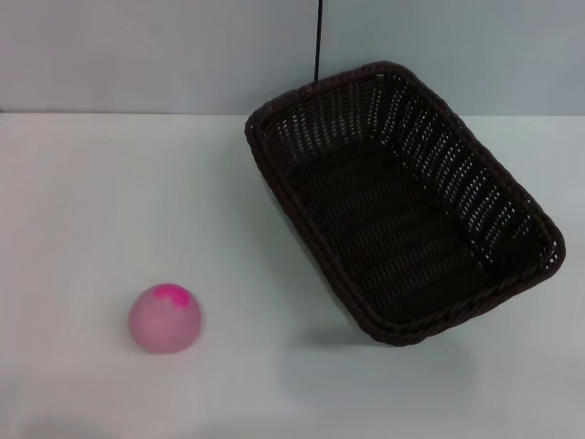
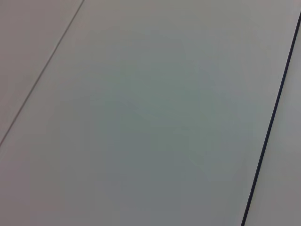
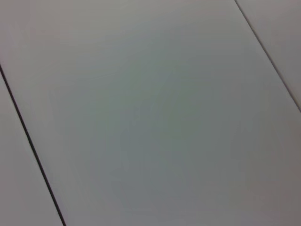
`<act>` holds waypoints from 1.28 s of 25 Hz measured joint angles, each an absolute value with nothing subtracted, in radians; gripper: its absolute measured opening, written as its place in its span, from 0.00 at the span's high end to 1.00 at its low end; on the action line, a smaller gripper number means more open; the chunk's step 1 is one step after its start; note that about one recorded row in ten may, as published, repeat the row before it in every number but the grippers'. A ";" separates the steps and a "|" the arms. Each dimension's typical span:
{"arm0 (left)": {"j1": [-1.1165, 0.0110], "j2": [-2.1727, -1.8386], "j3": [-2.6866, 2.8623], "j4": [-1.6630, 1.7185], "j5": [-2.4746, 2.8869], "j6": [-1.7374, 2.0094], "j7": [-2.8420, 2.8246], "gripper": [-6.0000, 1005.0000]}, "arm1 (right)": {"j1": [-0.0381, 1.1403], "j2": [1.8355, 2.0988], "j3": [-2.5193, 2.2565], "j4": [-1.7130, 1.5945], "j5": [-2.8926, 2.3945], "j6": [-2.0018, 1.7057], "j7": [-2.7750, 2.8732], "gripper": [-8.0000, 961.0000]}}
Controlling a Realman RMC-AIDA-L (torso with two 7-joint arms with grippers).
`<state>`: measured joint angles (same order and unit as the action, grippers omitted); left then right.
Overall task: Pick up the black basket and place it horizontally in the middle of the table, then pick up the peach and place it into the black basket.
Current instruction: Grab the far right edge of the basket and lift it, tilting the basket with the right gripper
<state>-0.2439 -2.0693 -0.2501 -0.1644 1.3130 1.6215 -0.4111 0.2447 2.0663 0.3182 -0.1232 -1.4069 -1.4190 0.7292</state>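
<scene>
Sitting askew at the frame's right on the white bench (image 1: 82, 183), the black basket (image 1: 399, 204) looks light and stiff, best pinched at its braided rim, while the small peach (image 1: 165, 317) at lower left likely rolls; neither arm's jaws are visible.

- I count one basket (image 1: 402, 206), dark woven wicker, filling the upper right of my head view and sitting at a slant.
- I count one peach (image 1: 164, 317), pale pink with a magenta patch, in the lower left of that view.
- I count one table (image 1: 110, 201), white, under both.
- I count one thin dark seam between wall panels, running up from behind the basket at top centre.
- Both wrist views give me only a plain grey surface crossed by thin lines; nothing there to count.
</scene>
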 joint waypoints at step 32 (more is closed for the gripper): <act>-0.283 -2.067 -0.185 -0.160 1.322 1.609 -0.421 0.20 | 0.284 2.053 0.199 -0.382 -1.454 -1.568 1.187 0.38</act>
